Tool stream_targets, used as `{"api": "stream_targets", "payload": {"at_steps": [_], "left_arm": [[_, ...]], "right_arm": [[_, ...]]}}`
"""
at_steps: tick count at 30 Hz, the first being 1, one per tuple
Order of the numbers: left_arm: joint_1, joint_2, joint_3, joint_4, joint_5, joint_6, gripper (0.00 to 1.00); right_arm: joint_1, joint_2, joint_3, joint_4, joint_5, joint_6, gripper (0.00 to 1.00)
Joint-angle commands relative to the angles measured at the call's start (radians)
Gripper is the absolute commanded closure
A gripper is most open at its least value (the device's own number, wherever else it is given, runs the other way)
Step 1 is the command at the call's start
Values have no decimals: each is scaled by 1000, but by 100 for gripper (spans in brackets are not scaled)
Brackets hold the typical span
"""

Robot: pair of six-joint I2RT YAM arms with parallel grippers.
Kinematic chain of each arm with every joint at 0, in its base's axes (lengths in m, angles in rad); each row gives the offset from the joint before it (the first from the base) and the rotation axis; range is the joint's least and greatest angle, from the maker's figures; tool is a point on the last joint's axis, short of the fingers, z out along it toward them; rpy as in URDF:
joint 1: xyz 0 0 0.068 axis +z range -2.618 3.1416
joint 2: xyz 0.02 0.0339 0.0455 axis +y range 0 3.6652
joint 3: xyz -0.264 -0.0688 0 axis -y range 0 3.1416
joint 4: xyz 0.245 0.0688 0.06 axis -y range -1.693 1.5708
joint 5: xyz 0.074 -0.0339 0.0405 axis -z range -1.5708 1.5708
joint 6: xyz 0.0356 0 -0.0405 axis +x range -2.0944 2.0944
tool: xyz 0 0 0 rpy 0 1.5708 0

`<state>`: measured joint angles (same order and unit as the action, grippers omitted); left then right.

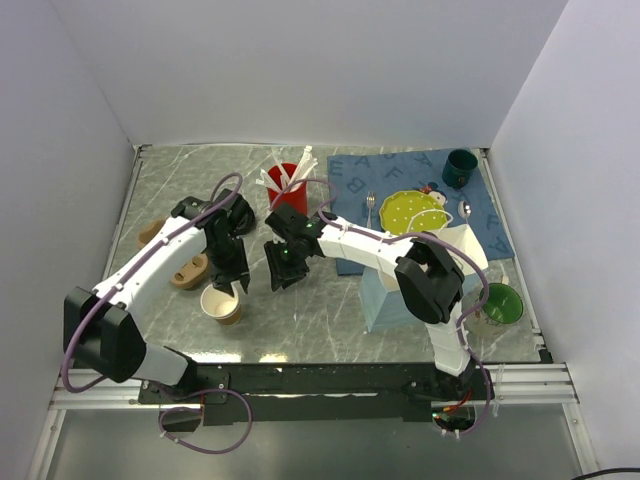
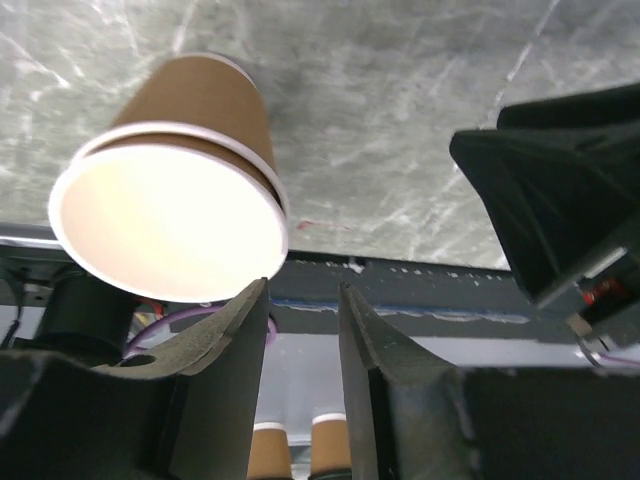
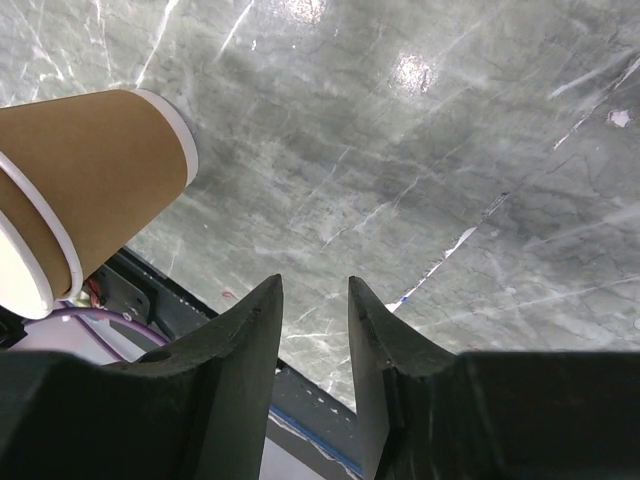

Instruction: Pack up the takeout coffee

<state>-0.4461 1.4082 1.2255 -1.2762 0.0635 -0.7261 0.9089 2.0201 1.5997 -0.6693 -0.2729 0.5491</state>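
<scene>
The takeout coffee, a lidless brown paper cup (image 1: 222, 305) with a white inside, stands on the grey marble table (image 1: 330, 330). My left gripper (image 1: 236, 283) hangs just above and behind it. In the left wrist view the left gripper (image 2: 300, 292) is open with nothing between its fingers, and the cup (image 2: 170, 200) lies just left of the left fingertip. My right gripper (image 1: 283, 276) hovers a little to the cup's right. In its wrist view it (image 3: 315, 285) is open and empty over bare table, with the cup (image 3: 90, 170) at the far left.
A red cup of white utensils (image 1: 287, 185) stands behind the grippers. Two tan pieces (image 1: 188, 270) lie left. A pale blue bag (image 1: 385, 298) sits under the right arm. A blue mat (image 1: 350, 175) holds a yellow plate (image 1: 412, 210) and dark green cup (image 1: 460, 168). A green bowl (image 1: 498, 303) lies right.
</scene>
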Motion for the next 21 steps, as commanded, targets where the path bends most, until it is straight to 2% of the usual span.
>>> {"api": "stream_targets", "payload": {"at_steps": [1,9,15,21], "left_arm": [[-25,18,57,-15,-56,-3,61],[-62,63,43,-5,-119,-15,67],[-72,98,60,-9,-166,-9,67],[-75,113,48,15,-169,-2,71]], "right_arm": [[-10,-60,29,14,15,-14,60],[-21,-54,32,20,9,-11,60],[-21,-47,40,23,9,-12,61],[-24,-43,46,25,11,-12,61]]}}
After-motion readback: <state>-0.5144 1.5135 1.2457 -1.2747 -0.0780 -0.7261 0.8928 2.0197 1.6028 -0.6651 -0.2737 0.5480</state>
